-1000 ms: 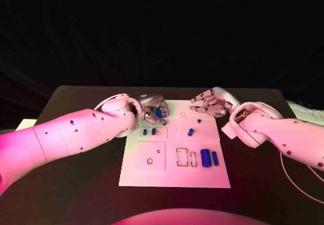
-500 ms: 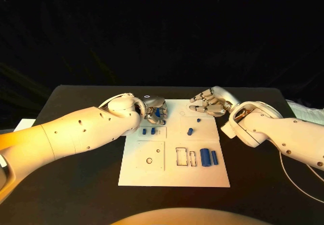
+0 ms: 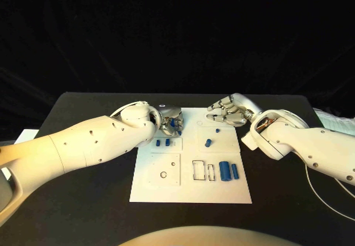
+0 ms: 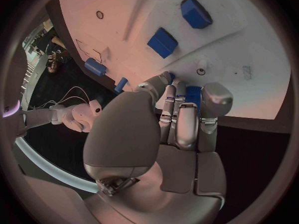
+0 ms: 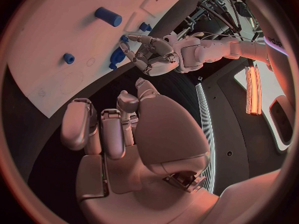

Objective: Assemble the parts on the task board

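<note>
The task board (image 3: 191, 177) lies in the middle of the black bench (image 3: 89, 169), and the assembly looks to be at an early stage. The left hand (image 3: 169, 122) is over the far left corner of the board and grips a small blue part (image 4: 192, 94) between its fingers, so I judge this part is on its way to a place on the board. The right hand (image 3: 229, 114) hovers over the far right corner with its fingers curled in and holds nothing. Several parts are loose on the board: two small blue pieces (image 3: 162, 142) near the left hand, a blue peg (image 3: 209, 143) near the middle, and two larger cylinders (image 3: 229, 170) lying beside the empty rectangular slots (image 3: 201, 171). These slots and the round holes (image 3: 163, 176) are not filled yet, so most work is left.
</note>
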